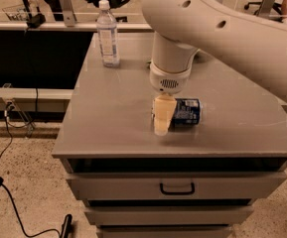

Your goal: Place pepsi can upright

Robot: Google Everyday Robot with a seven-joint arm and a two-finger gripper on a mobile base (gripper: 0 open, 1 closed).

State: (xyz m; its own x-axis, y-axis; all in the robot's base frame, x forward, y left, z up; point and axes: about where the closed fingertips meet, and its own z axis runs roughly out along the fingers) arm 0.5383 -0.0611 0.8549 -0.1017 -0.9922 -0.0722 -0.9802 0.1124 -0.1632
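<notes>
The pepsi can (186, 112), dark blue with a white print panel, lies on its side on the grey cabinet top (108, 118), near the front edge and right of centre. My gripper (163, 117) hangs down from the big white arm and sits at the can's left end, covering that end. Whether it is touching the can or only in front of it does not show.
A clear plastic water bottle (108, 33) stands upright at the back left of the cabinet top. The white arm (222, 29) spans the back right. Drawers with a dark handle (177, 188) are below the front edge. Cables lie on the floor at left.
</notes>
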